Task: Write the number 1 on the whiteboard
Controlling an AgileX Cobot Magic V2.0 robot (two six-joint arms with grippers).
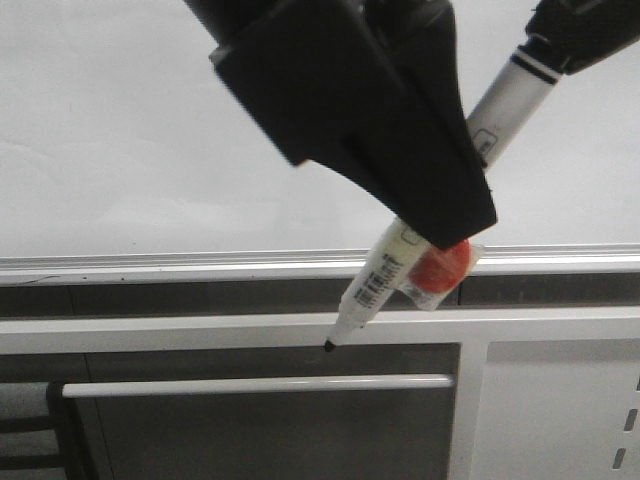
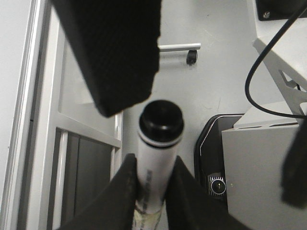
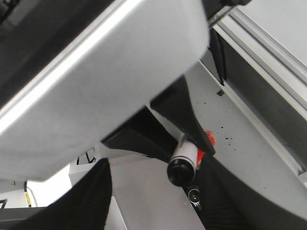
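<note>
1. Whiteboard, a large glossy pale grey-white board (image 1: 150, 130) with a silver aluminium rail (image 1: 150, 262) along its lower edge, rises behind and above the marker's tip. No number 1 shows on its visible face, so the writing step looks not yet begun.
2. The left gripper (image 2: 152, 191) has its black fingers (image 2: 125, 191) clamped on the barrel of a white cylindrical marker with a black end cap (image 2: 160, 125). In the front view the same black gripper (image 1: 440, 215) covers the barrel's middle.
3. The right gripper (image 3: 158, 191) has its fingers spread wide apart and holds nothing; the marker's capped end (image 3: 182, 168) shows between them.
4. The white marker (image 1: 372, 285) lies on a slant, its long axis running from the upper right down to the lower left. Its black tip (image 1: 329, 345) points down-left and sits below the rail, over the white cabinet frame (image 1: 200, 330).
5. The next move likely calls for raising the tip above the rail, pressing it to the board, then drawing one short downward stroke.
</note>
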